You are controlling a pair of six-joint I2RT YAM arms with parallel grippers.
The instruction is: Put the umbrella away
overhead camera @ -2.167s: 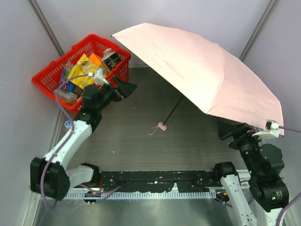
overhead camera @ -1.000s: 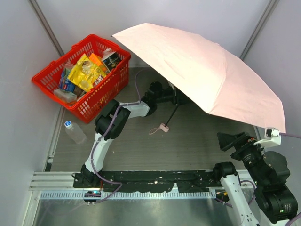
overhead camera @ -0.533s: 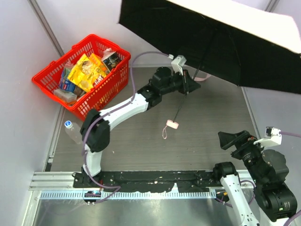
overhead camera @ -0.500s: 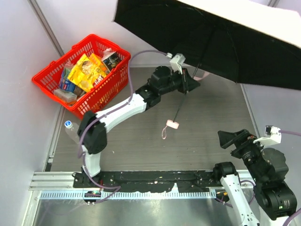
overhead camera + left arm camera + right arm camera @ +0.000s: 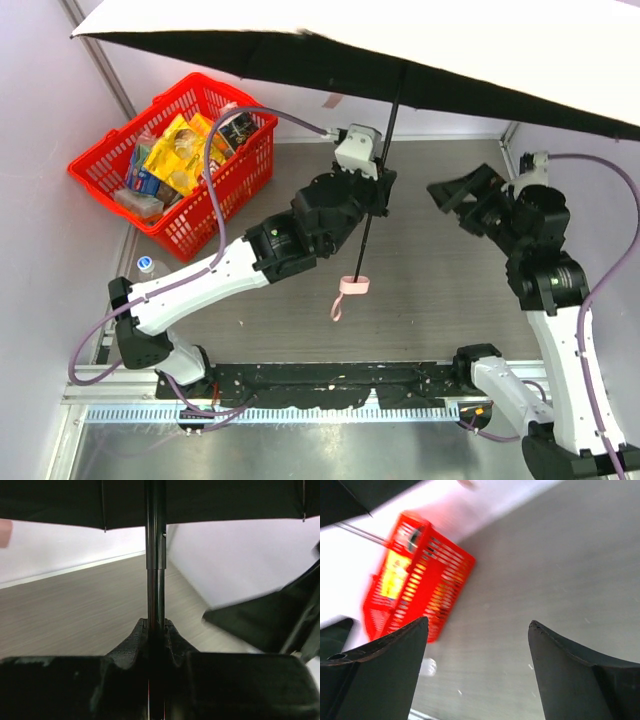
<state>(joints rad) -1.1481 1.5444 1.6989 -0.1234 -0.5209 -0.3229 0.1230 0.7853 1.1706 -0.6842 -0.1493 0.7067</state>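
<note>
Grey worktop (image 5: 440,300) lies between pale walls. High over it hangs the open umbrella (image 5: 430,45). It is so big that the top and right edges of the top view cut it off, and it hides the upper part of the far wall. The left gripper (image 5: 372,192) is squeezed shut around its thin black shaft (image 5: 154,555), and the pink handle (image 5: 355,287) dangles below. The right gripper (image 5: 462,195) is wide open and holds nothing. The red basket (image 5: 225,185) looks blurry from the right wrist. A bottle (image 5: 146,265) peeks out behind the left arm.

left claw (image 5: 374,200) clamped tight, arm stretched forward; right claw (image 5: 462,196) spread wide, raised
</note>
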